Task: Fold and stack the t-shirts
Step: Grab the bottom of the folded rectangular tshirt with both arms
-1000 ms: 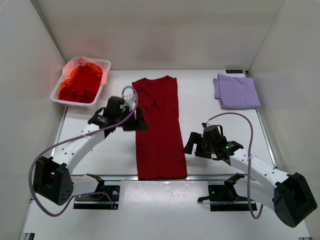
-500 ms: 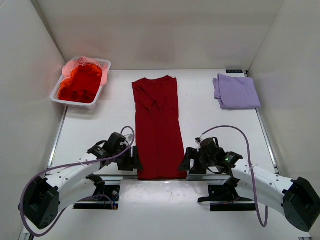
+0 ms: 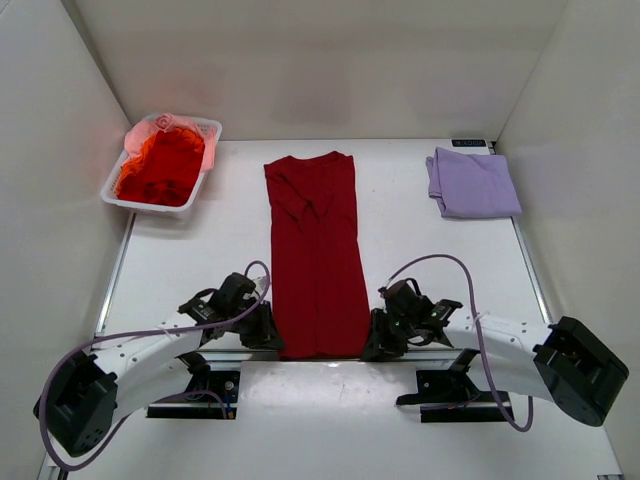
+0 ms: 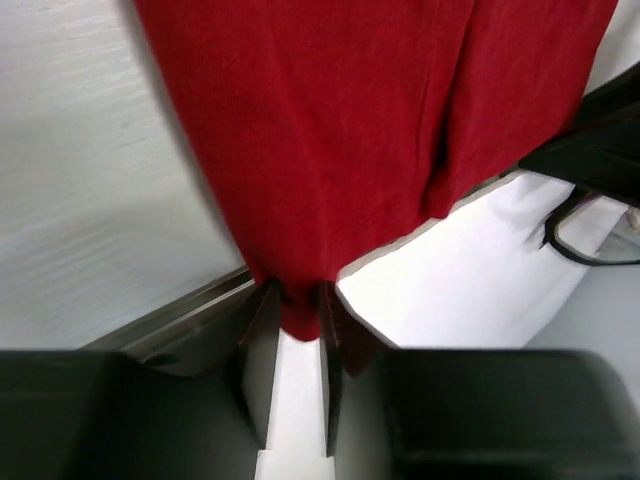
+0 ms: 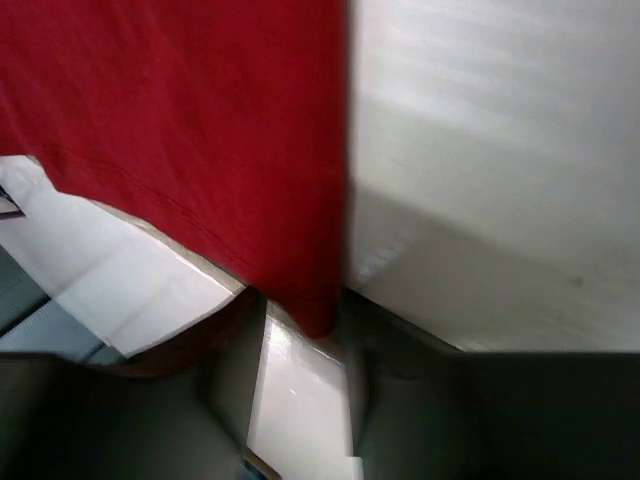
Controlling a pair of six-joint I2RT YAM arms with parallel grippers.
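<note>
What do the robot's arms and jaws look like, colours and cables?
The left arm and right arm have white links, black joint housings and black bases. A pale purple cable loops loosely along each. The jaws are dark, flat, parallel plates. No markings are legible.

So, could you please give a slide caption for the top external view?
The left hand and right hand at the near hem corners of the dark red t-shirt.

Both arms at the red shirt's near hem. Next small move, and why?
Probably close both on the hem corners: the wrist views show a corner of the dark red shirt sitting inside the left pincer and the right pincer, grip not clearly shut.
</note>
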